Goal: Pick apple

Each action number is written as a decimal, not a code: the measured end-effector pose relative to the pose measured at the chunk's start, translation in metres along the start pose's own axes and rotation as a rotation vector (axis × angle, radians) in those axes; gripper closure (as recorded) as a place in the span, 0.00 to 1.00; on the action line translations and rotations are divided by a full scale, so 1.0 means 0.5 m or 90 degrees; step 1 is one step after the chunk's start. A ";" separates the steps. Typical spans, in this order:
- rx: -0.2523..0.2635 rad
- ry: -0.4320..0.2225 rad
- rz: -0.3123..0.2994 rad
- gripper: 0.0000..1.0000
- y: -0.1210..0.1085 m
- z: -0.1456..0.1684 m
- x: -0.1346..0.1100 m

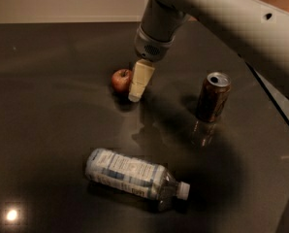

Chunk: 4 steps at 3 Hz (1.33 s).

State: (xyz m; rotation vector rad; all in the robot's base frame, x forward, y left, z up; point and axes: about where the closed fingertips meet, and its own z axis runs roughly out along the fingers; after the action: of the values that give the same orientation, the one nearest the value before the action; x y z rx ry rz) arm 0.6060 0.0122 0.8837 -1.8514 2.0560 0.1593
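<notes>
My gripper (135, 95) hangs tip-down, a cream, blocky end low over the dark glossy table (47, 110). Whether my jaws are apart or together I cannot tell. Just beside it on the left sits the apple (120, 79), small, round, red with a yellowish patch. A brown metal can (212, 97) stands upright well to the right. Nearer the camera a clear, white-capped plastic bottle (135, 174) lies on its side.

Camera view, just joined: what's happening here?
The arm's gripper is low over the dark table, right beside the apple on its right as seen here, apparently lining up a pick. The apple sits on the table, not yet lifted. A brown can stands upright further right; a water bottle lies on its side nearer the camera.
</notes>
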 end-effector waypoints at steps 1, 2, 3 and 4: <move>-0.003 -0.006 0.002 0.00 0.003 0.020 -0.017; -0.002 -0.006 0.009 0.00 -0.002 0.048 -0.029; 0.000 -0.005 0.013 0.00 -0.014 0.070 -0.036; -0.001 -0.001 0.020 0.19 -0.023 0.087 -0.033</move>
State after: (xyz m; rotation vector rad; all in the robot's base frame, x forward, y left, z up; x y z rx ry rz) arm 0.6268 0.0403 0.8509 -1.8207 2.0848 0.1693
